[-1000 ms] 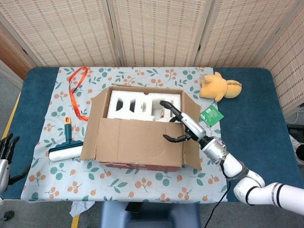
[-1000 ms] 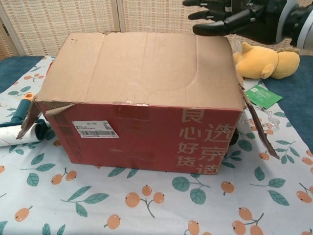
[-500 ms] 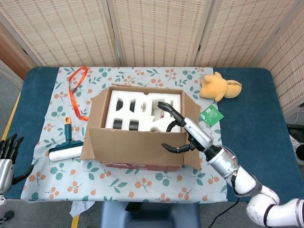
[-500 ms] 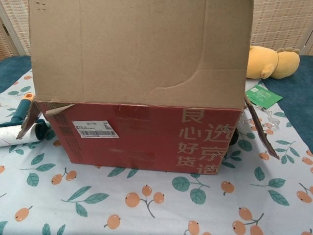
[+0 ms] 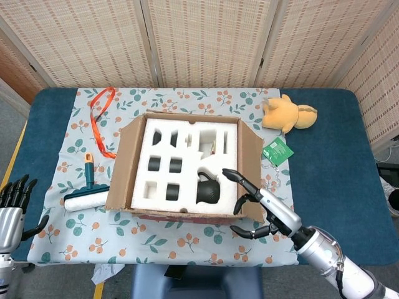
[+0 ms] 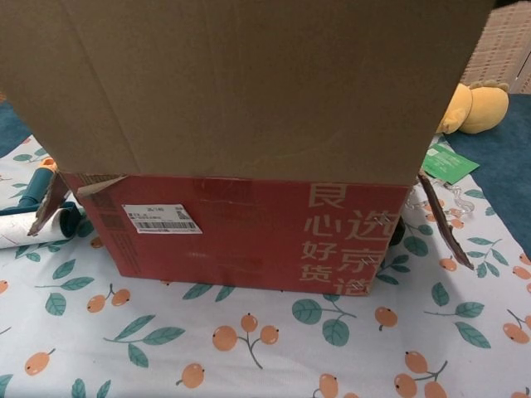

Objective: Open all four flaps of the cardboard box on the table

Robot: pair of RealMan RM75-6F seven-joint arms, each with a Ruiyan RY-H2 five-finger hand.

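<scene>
right robot hand (image 5: 254, 208) is spread open holding nothing, so the near flap (image 6: 249, 83) of the cardboard box (image 5: 187, 165) could easily flop back shut.

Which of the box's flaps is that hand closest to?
The front flap, on the robot's side. The right hand hovers by the box's front right corner, while the left, right and back flaps lie further away.

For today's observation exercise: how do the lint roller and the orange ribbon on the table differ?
The lint roller is a rigid white cylinder on a teal handle; the orange ribbon is a thin, limp loop. The roller lies nearer the robot, the ribbon further back. Both lie on the patterned cloth, left of the cardboard box.
</scene>
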